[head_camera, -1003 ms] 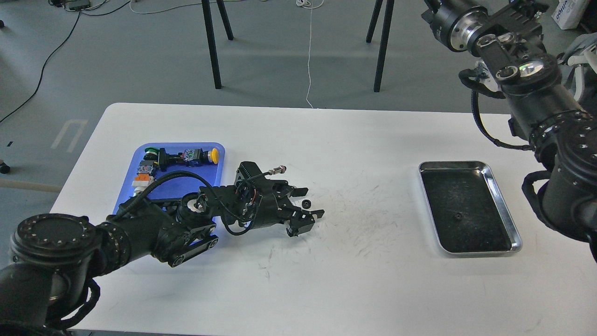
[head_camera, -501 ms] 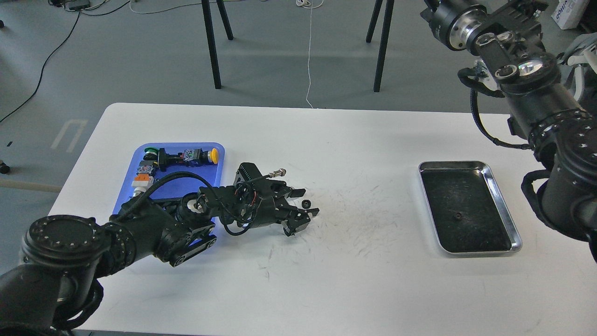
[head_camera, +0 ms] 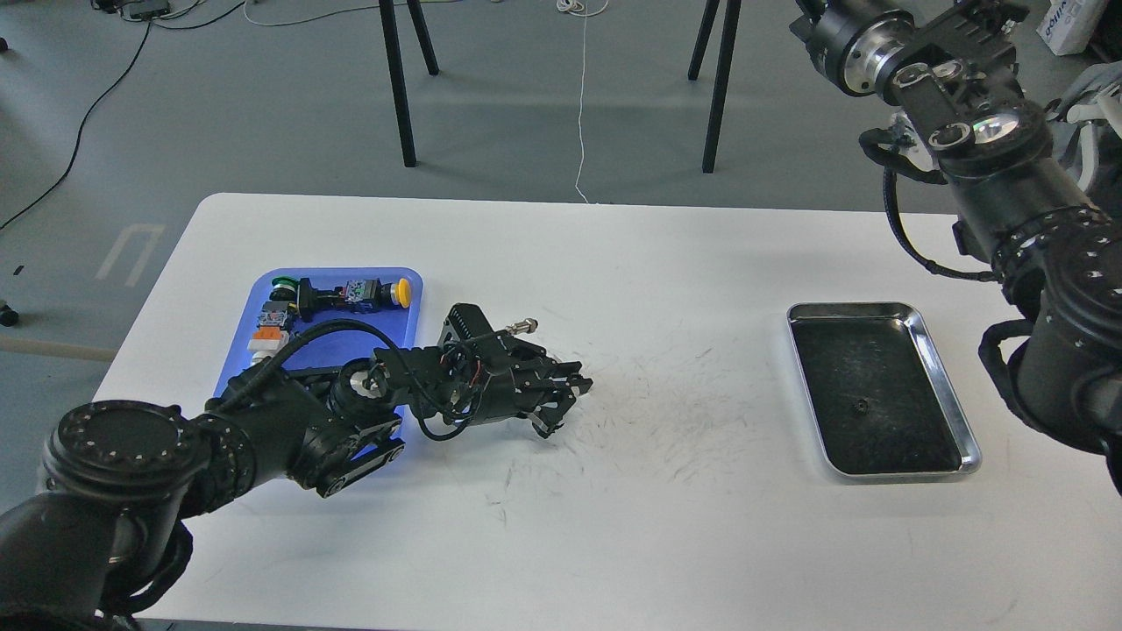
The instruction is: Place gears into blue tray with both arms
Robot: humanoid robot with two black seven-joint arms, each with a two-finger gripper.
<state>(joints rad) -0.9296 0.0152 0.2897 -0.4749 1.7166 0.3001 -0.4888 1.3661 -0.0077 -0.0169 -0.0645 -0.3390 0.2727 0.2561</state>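
My left gripper (head_camera: pixel 577 386) lies low over the white table, just right of the blue tray (head_camera: pixel 415 308). Its two fingers have come together where a small black gear lay, so the gear is pinched between them and almost hidden. A second tiny gear (head_camera: pixel 862 406) rests on the dark bottom of the silver tray (head_camera: pixel 951 412) at the right. The left arm covers the near half of the blue tray. My right arm (head_camera: pixel 1008 175) rises along the right edge, and its far end runs out of the top of the view.
Push-button switches (head_camera: pixel 351 292) with green and yellow caps, plus an orange-and-white part (head_camera: pixel 267 331), lie in the far end of the blue tray. Black stand legs (head_camera: pixel 399 88) stand on the floor beyond the table's far edge.
The left gripper's fingers stood open on either side of the gear; they have since shut on it. The right arm has hardly moved.
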